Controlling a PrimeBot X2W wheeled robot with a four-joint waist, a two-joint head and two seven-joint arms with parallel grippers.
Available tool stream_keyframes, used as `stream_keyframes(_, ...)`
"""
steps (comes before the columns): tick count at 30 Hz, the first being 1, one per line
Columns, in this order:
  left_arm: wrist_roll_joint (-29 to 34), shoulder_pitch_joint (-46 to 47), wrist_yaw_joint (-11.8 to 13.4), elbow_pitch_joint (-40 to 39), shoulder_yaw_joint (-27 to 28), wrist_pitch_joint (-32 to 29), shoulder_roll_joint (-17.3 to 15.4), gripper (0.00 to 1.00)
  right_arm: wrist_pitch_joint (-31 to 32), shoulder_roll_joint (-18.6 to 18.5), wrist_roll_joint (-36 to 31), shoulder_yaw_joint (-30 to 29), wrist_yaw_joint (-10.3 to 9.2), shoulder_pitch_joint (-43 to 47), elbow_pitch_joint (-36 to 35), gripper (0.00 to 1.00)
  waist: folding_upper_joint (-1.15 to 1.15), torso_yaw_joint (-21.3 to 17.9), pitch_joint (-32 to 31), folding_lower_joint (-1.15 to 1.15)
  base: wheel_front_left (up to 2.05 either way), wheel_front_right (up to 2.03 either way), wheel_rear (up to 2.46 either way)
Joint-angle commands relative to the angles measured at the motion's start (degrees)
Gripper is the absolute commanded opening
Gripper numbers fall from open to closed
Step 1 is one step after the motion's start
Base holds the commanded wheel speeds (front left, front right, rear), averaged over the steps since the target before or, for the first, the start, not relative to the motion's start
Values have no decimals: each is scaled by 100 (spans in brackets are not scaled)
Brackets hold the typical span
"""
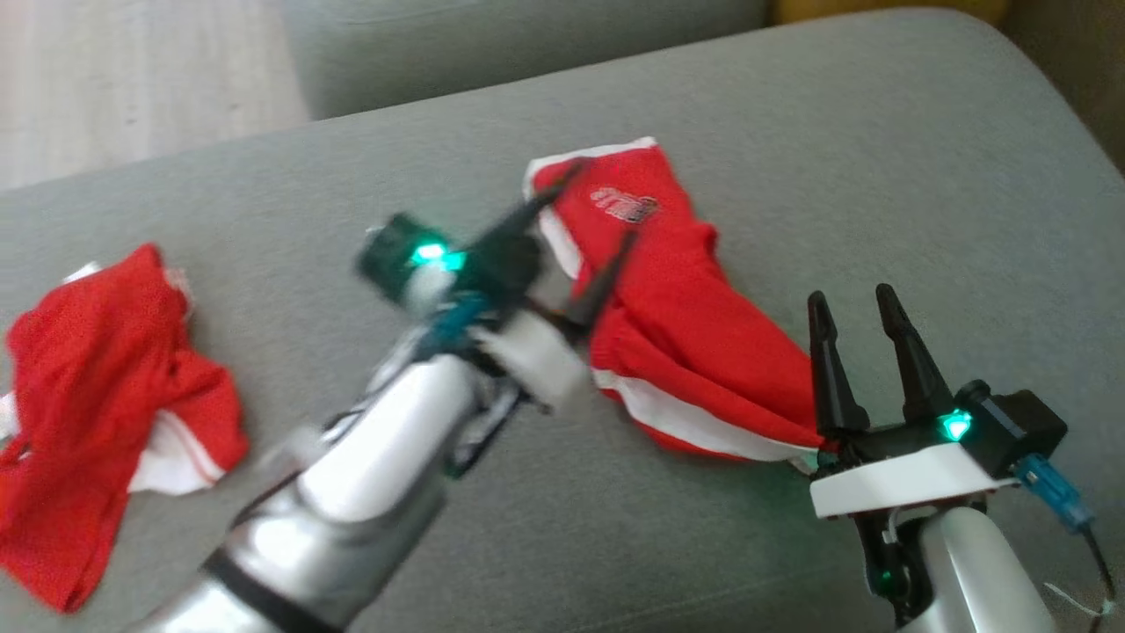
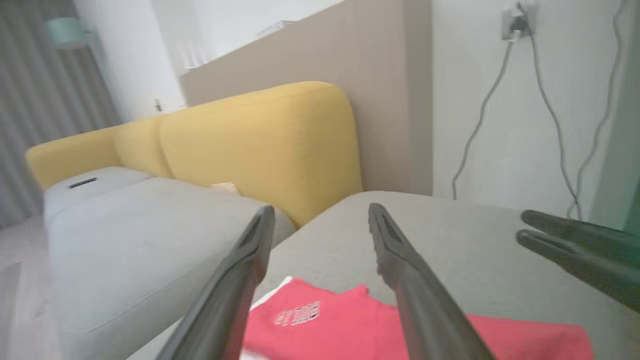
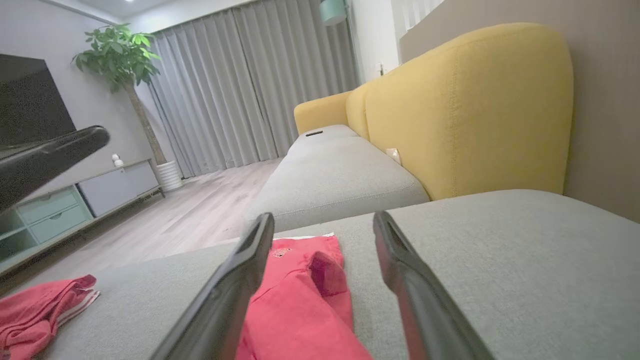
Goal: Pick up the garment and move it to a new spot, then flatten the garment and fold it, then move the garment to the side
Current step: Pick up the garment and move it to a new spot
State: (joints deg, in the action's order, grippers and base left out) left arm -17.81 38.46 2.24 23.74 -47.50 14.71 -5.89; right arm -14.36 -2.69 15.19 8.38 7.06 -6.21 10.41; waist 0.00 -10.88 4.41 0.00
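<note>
Wide grey sofa [image 1: 791,105] under everything, and the garment [image 1: 677,325], red with white trim [image 1: 685,422], lies bunched and twisted near the middle of the cushion. Over on the robot's left, well apart, a 2nd red heap [image 1: 97,369] sits crumpled and out of play.

Left pincer [image 1: 598,207] hangs over the garment's far end, blurred in the head view. From its own wrist the 2 fingers stand spread with nothing between them and red cloth below. Right pincer [image 1: 851,299] sits at the near right end, just beside the trim, fingers also spread and empty, the cloth lying between and beneath them in its wrist view. Small white logo [image 1: 626,207] faces up at the far end.

So, nobody is gripping anything. My read: the garment is down at its spot and flattening is the step in hand, because that cloth is nowhere near flat.

The next move calls for both pincers to drop low, each nipping 1 end at the edge, 1 layer if possible, and drawing apart to pull the folds out. The soft cushion and thin fabric make a shallow pinch likely to slip.
</note>
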Motion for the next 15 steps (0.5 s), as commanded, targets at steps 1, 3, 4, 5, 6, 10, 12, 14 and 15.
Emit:
stream_keyframes(1, 36, -35, 89, -303, 458, 29, -262, 100, -63, -19, -72, 83, 43, -56, -163, 100, 0, 273, -114, 0, 0, 0, 0)
stream_keyframes(3, 63, -310, 179, -528, 803, 29, -450, 100, -63, -19, -124, 65, 43, -38, -157, 100, 0, 419, -172, 0, 0, 0, 0)
stream_keyframes(4, 95, -470, 217, -645, 952, 29, -547, 100, -63, -19, -148, 55, 43, -25, -153, 100, 0, 490, -203, 0, 0, 0, 0)
stream_keyframes(5, 120, -650, 258, -779, 1100, 29, -635, 100, -63, -19, -169, 50, 43, -11, -149, 100, 0, 553, -230, 0, 0, 0, 0)
stream_keyframes(6, 109, -858, 317, -916, 1271, 29, -691, 100, -63, -19, -189, 42, 43, 7, -149, 100, 0, 617, -256, 0, 0, 0, 0)
stream_keyframes(10, 131, -1767, 414, -1420, 1793, 29, -843, 100, -63, -19, -253, -3, 43, 105, -144, 100, 0, 856, -346, 0, 0, 0, 0)
stream_keyframes(12, 158, -2185, 426, -1633, 2008, 29, -835, 100, -63, -19, -283, 15, 43, 140, -131, 100, 0, 934, -370, 0, 0, 0, 0)
stream_keyframes(14, 200, -2553, 411, -1774, 2190, 29, -770, 100, -63, -19, -308, 21, 43, 171, -114, 100, 0, 1006, -392, 0, 0, 0, 0)
stream_keyframes(15, 220, -2714, 395, -1816, 2272, 29, -719, 100, -63, -19, -318, 21, 43, 185, -102, 100, 0, 1035, -402, 0, 0, 0, 0)
